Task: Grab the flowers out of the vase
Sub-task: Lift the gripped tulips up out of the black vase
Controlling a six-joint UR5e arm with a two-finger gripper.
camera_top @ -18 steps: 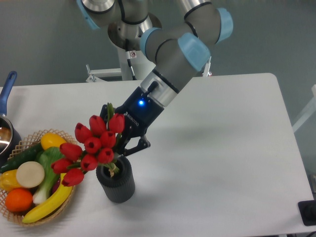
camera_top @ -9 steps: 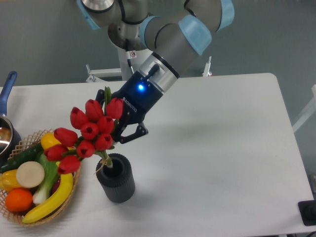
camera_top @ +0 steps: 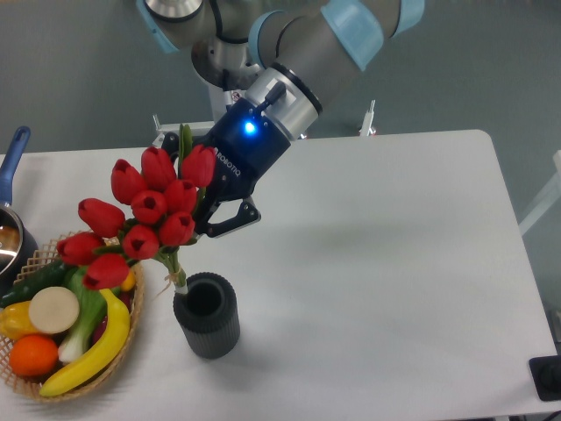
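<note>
The flowers (camera_top: pixel 140 215) are a tied bunch of red tulip buds with green stems, held tilted to the left above the table. My gripper (camera_top: pixel 197 210) is shut on the bunch just below the buds. The stem ends hang at the left rim of the vase (camera_top: pixel 207 314), just above its mouth. The vase is a dark ribbed cylinder standing upright on the white table, its mouth open and dark inside. The fingers are partly hidden behind the buds.
A wicker basket (camera_top: pixel 105 360) with a banana, an orange, a cucumber and other produce sits at the front left, under the leaning buds. A pot with a blue handle (camera_top: pixel 12 167) is at the far left edge. A dark object (camera_top: pixel 548 377) lies at the front right corner.
My gripper has risen and moved left with the flowers. The stems have come up out of the vase. The vase has stayed in place.
</note>
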